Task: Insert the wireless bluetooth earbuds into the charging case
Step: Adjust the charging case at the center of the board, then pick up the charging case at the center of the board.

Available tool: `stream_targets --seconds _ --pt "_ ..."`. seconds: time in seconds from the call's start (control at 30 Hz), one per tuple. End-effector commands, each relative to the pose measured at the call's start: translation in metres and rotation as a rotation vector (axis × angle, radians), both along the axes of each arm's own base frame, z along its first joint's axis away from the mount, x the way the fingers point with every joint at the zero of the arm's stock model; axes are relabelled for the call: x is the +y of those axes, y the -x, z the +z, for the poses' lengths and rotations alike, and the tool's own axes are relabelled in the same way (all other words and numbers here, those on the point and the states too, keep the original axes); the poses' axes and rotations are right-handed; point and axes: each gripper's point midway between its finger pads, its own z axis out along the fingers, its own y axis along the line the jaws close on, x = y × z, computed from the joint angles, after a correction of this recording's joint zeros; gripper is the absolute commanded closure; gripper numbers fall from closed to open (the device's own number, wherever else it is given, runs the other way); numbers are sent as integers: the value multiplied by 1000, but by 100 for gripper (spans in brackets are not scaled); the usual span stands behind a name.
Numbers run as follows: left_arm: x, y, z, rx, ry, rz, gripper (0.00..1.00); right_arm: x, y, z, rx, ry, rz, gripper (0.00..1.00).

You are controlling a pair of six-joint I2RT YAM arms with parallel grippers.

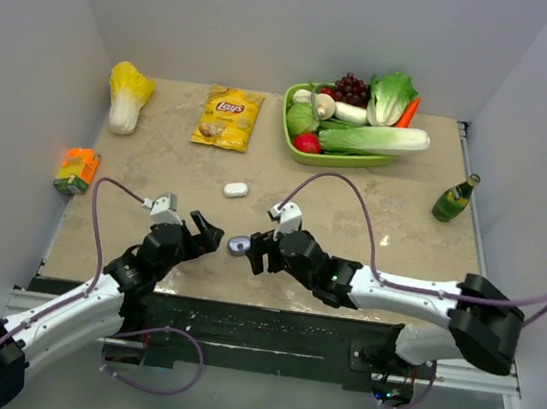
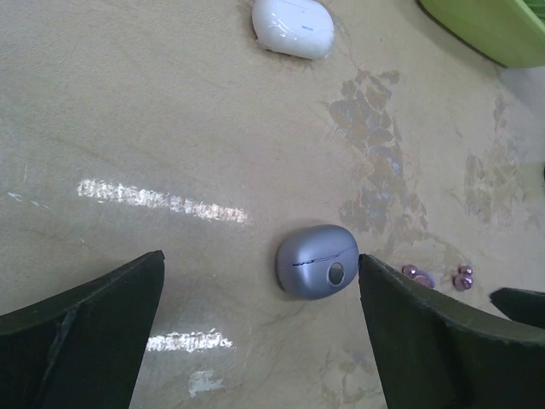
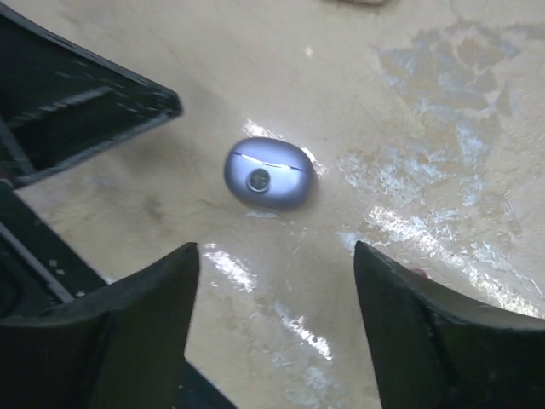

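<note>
A lilac charging case (image 2: pixel 316 261) lies on the table with its lid down, between my two grippers (image 1: pixel 239 245). My left gripper (image 2: pixel 261 256) is open, the case just ahead of its right finger and not touched. The right gripper (image 3: pixel 277 245) is open too, holding nothing, with the same case (image 3: pixel 267 173) a short way ahead of its tips. Two lilac earbuds (image 2: pixel 417 273) (image 2: pixel 463 276) lie on the table right of the case, close to the right gripper (image 1: pixel 255 250). A white charging case (image 1: pixel 235 189) sits farther back, closed.
A green tray (image 1: pixel 292 136) of toy vegetables stands at the back right, a chip bag (image 1: pixel 228 118) at the back middle. A cabbage (image 1: pixel 127 94) and an orange carton (image 1: pixel 76 170) are on the left, a green bottle (image 1: pixel 455 198) on the right.
</note>
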Motion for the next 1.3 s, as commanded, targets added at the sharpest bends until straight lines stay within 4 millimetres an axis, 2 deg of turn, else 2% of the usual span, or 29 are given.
stream_targets --seconds 0.0,0.03,0.07,0.13,0.2,0.23,0.3,0.33,0.4,0.5,0.53,0.57,0.6,0.63,0.77,0.87,1.13,1.27 --pt "-7 -12 16 -57 117 52 0 -22 0 42 -42 -100 -93 16" --pt "-14 -11 20 -52 124 16 0 -25 0 50 -51 -120 -102 2" --pt "-18 -11 21 -50 112 -9 0 -30 2 61 -60 -147 -110 2" --pt "-19 -9 11 -5 76 -30 0 -35 5 65 -73 -165 -97 2" --pt "-20 -5 8 8 97 -25 8 -33 9 67 -80 -149 -52 2" --pt "-18 -3 2 17 102 -20 15 -34 8 63 -73 -122 -53 3" --pt "-21 1 2 17 139 -19 23 -40 6 51 -56 -48 -78 7" --pt "-27 5 2 15 154 -45 28 -40 7 49 -48 -47 -79 9" --pt "-32 10 2 21 164 -53 33 -45 10 47 -45 -67 -83 11" --pt "-46 23 1 16 146 -100 48 -49 13 49 -52 -93 -80 19" --pt "-54 29 2 6 142 -131 61 -51 13 54 -61 -103 -77 26" --pt "-57 32 -1 12 131 -144 66 -53 13 55 -66 -99 -79 29" --pt "-61 35 -4 17 127 -156 79 -54 13 56 -68 -98 -83 32" --pt "-67 40 -4 14 125 -173 96 -55 13 59 -74 -103 -83 36" --pt "-72 48 -25 73 81 -178 100 -61 14 60 -75 -89 -90 39" --pt "-74 45 -32 85 60 -170 100 -63 14 64 -78 -99 -96 40" --pt "-77 32 -37 89 -23 -144 100 -75 17 66 -81 -84 -113 39" --pt "-72 25 -43 108 -60 -123 100 -79 17 63 -80 -77 -120 36"
